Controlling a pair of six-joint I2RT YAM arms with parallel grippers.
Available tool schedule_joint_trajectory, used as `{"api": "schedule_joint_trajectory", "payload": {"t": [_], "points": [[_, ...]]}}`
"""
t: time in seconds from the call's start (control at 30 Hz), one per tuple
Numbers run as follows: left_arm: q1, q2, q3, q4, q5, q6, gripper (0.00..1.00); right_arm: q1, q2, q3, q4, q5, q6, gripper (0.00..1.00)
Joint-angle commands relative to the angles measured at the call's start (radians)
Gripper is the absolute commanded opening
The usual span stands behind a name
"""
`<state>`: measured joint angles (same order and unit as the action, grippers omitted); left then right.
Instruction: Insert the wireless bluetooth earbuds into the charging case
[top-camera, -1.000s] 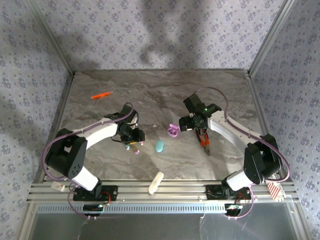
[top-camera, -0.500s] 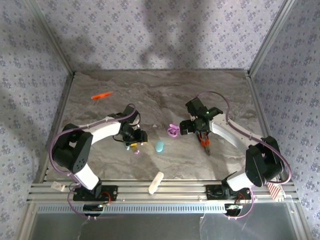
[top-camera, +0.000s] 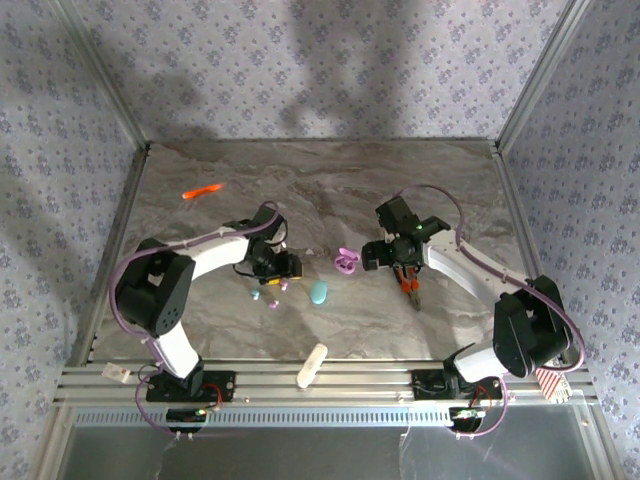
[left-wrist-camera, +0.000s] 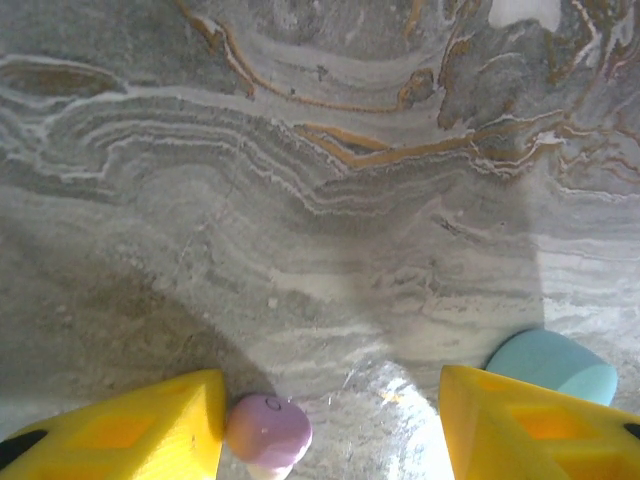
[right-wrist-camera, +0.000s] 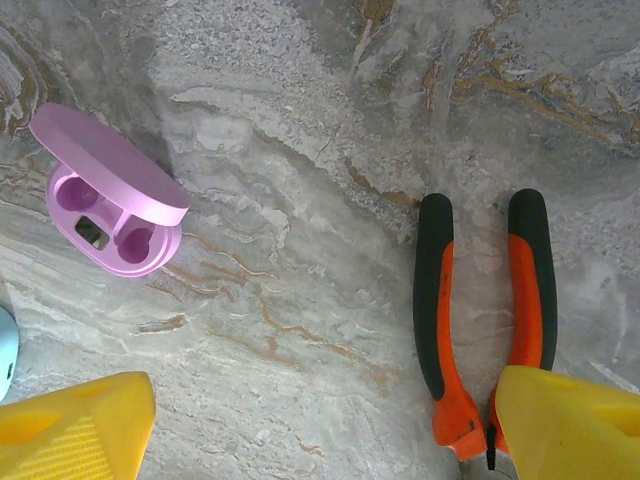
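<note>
Earbuds, three: pink earbud (left-wrist-camera: 268, 432) is touching one finger of left gripper (left-wrist-camera: 332, 420), teal case (left-wrist-camera: 550, 365) is lying beside the other finger. The fingers are standing apart, clamping nothing. Cases, two: pink case (right-wrist-camera: 110, 195) is lying open, teal case (top-camera: 318, 292) closed. Right gripper (right-wrist-camera: 320, 425) is gaping above one pliers (right-wrist-camera: 432, 290).

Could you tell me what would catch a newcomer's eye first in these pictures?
The pink charging case lies open, both wells empty, to the left of the orange-and-black pliers in the right wrist view. In the left wrist view, a pink-lilac earbud sits right beside one yellow finger of the open left end effector.
</note>
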<state>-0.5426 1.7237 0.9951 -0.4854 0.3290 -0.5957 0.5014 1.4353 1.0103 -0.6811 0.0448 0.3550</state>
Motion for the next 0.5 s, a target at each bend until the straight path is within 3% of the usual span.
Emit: {"api": "schedule_joint_trajectory", "payload": {"t": [0.0, 0.47], "points": [[-0.012, 0.027, 0.04, 0.005, 0.034, -0.006, 0.58, -0.01, -0.026, -0.012, -0.006, -0.013, 0.012, 0.9], [-0.045, 0.059, 0.096, -0.017, 0.034, 0.0, 0.59, -0.033, -0.055, -0.047, 0.011, -0.041, 0.018, 0.9]]}}
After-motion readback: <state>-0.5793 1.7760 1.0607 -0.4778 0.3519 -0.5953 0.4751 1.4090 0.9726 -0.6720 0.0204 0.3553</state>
